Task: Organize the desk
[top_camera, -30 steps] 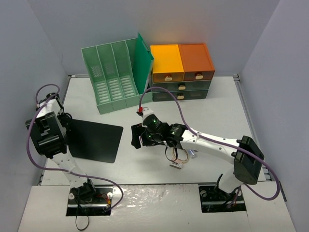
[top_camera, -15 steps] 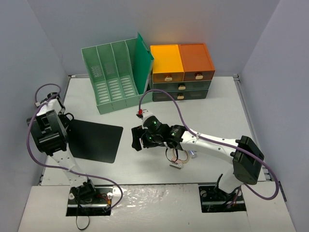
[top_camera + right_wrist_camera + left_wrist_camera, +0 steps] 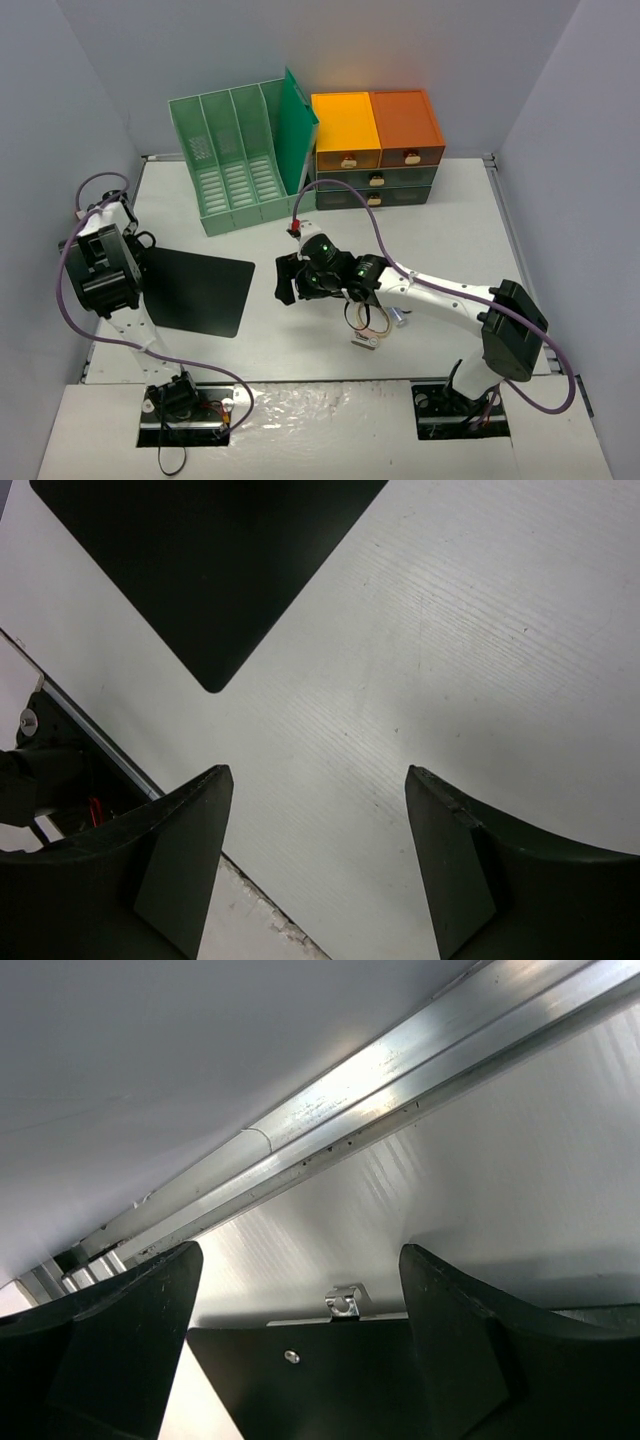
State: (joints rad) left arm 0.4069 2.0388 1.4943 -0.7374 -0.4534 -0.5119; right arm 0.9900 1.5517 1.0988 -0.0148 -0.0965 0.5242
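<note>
The bench (image 3: 455,225) is a wide, flat, off-white top that fills the floor of a small booth, with plain grey-blue walls (image 3: 90,80) on its left, far and right sides and thin metal rails (image 3: 400,1075) along its edges. At the far edge, left of the middle, stands a mint-green slotted file rack (image 3: 235,165) with a darker green folder (image 3: 297,125) leaning in its right end. Just beside it to the right is a drawer unit (image 3: 375,150), yellow and orange on top with dark grey drawers below. A black board (image 3: 195,290) lies flat near the left edge, and the left wrist view shows a small metal clip (image 3: 343,1301) on its rim. The left claw (image 3: 300,1255) hangs over that rim close to the left rail, its fingers spread apart with nothing pinched between them. The right claw (image 3: 285,280) reaches to the middle of the bench, just right of the board and apart from it. It is open over bare surface, and a rounded corner of the board shows ahead of it in the right wrist view. A few small things (image 3: 365,325) lie under the right arm, among them what look like looped bands, too small to tell more. Both arm bases sit on a white panel (image 3: 320,430) at the near edge.
</note>
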